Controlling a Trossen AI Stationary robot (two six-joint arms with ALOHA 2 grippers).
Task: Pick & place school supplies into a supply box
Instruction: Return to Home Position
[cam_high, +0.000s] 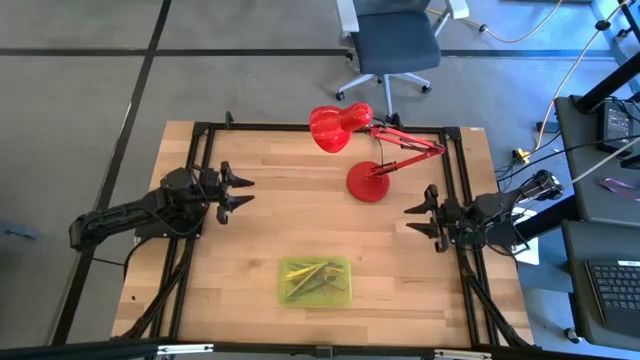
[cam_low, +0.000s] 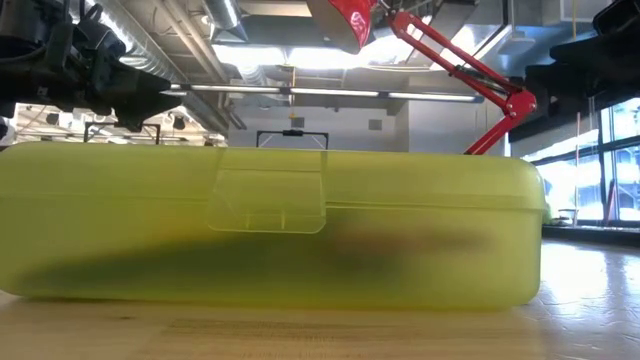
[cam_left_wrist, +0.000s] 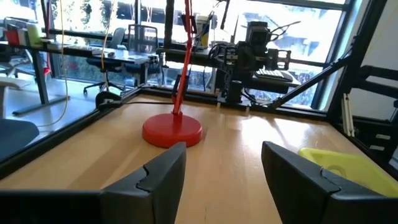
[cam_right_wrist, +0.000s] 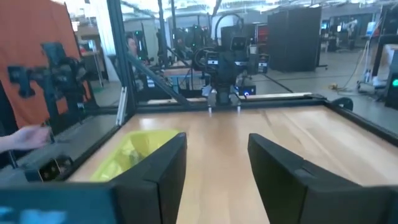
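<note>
Left pincer (cam_high: 247, 191): fingers apart, nothing held. Right pincer (cam_high: 409, 219): same, apart and empty. In each wrist view bare wood shows through the gap between the fingers.

Count: 2 pincers, 1 supply box (cam_high: 315, 280), 1 red desk lamp (cam_high: 367, 182). Pens (cam_high: 312, 277) inside the box show as dark and yellowish sticks through the translucent lid. There are several, exact number not readable.

Box: yellow-green, lid down, latch tab (cam_low: 268, 200) lying flat on the front wall in the low view. It sits flat on the tabletop (cam_high: 250, 250) near the edge where the low camera sits, about centred between the two arms. It is well apart from both pincers and roughly as far from each. Neither pincer touches it. Each wrist view catches only part of the box, past one finger.

Arms: left arm (cam_high: 130, 215) folded low at the left tabletop edge, pincer pointing inward across the wood. Right arm (cam_high: 500, 210) mirrored at the right edge, pincer pointing back at it. The pincers face each other, the left one slightly farther from the box edge. In the low view both hang above the surface.

Lamp: base stands on the tabletop beyond the box, between the pincers and nearer the right one. Its red head sits toward the far edge. Past that, 1 office chair (cam_high: 395, 45) on the floor.
</note>
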